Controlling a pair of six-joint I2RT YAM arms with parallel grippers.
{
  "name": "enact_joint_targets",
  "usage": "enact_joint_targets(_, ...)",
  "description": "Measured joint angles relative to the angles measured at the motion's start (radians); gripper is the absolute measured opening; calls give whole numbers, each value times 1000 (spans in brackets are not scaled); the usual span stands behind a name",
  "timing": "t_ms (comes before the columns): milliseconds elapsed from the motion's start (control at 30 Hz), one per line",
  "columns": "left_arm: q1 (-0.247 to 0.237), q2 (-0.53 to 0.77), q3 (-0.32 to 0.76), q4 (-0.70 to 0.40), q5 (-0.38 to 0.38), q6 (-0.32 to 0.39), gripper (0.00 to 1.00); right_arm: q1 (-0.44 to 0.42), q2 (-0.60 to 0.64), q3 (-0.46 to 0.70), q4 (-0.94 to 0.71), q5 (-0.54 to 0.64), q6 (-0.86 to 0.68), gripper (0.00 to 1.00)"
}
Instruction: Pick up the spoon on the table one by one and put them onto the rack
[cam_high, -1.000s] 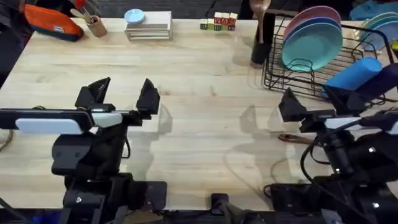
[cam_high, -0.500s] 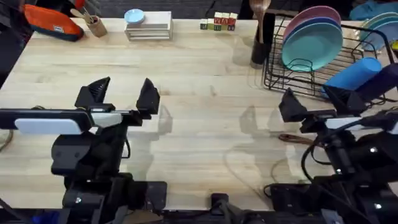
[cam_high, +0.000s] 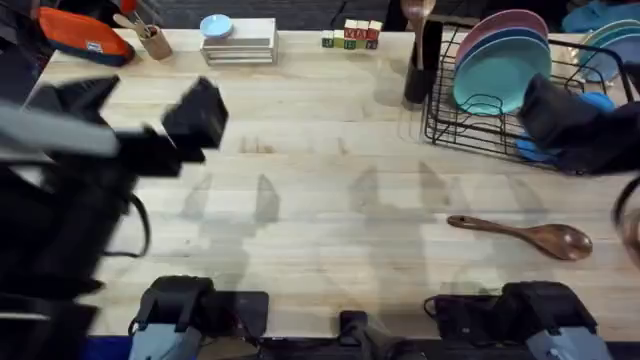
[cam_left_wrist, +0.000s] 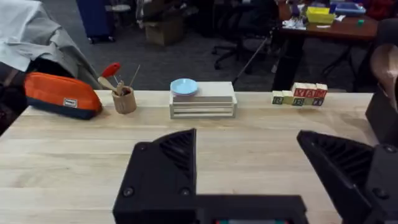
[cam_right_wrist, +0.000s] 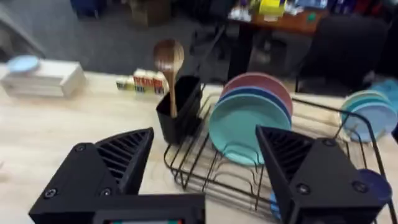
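A dark reddish-brown spoon (cam_high: 520, 233) lies flat on the table (cam_high: 330, 170) at the front right, bowl to the right, with nothing touching it. The black wire rack (cam_high: 470, 125) stands at the back right with pink and teal plates (cam_high: 500, 65). Its black utensil cup (cam_high: 420, 65) holds a wooden spoon (cam_right_wrist: 168, 59). My left gripper (cam_high: 140, 105) hangs high over the table's left side, open and empty. My right gripper (cam_right_wrist: 205, 180) is raised at the right beside the rack, open and empty, facing the rack (cam_right_wrist: 236, 168) and the cup (cam_right_wrist: 180, 112).
Along the back edge are an orange pouch (cam_high: 85, 35), a tan cup of utensils (cam_high: 152, 40), a stack of white boxes with a blue disc (cam_high: 238, 40), and letter blocks (cam_high: 350, 37). A blue object (cam_high: 560, 150) lies by the rack's right end.
Both arms have risen toward the camera. The left gripper swung left, the right gripper moved back toward the rack, and the spoon on the table now lies fully uncovered.
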Motion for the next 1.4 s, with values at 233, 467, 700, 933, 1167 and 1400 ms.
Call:
enact_joint_targets(233,0,289,332,-188,0,0,993,0,364,398,-275,-4,-11,996)
enact_joint_targets(467,0,519,601,-401,0,0,993,0,596,649,-492,-4,-67,995)
enact_joint_targets(700,0,661,698,-488,0,0,993,0,660,680,-552,-4,-83,996)
enact_joint_targets(933,0,680,698,-501,0,0,993,0,659,682,-593,-4,-58,996)
enact_joint_targets(1167,0,680,698,-509,0,0,993,0,634,683,-717,1,27,995)
enact_joint_targets(1400,0,680,698,-509,0,0,993,-7,628,684,-791,104,319,995)
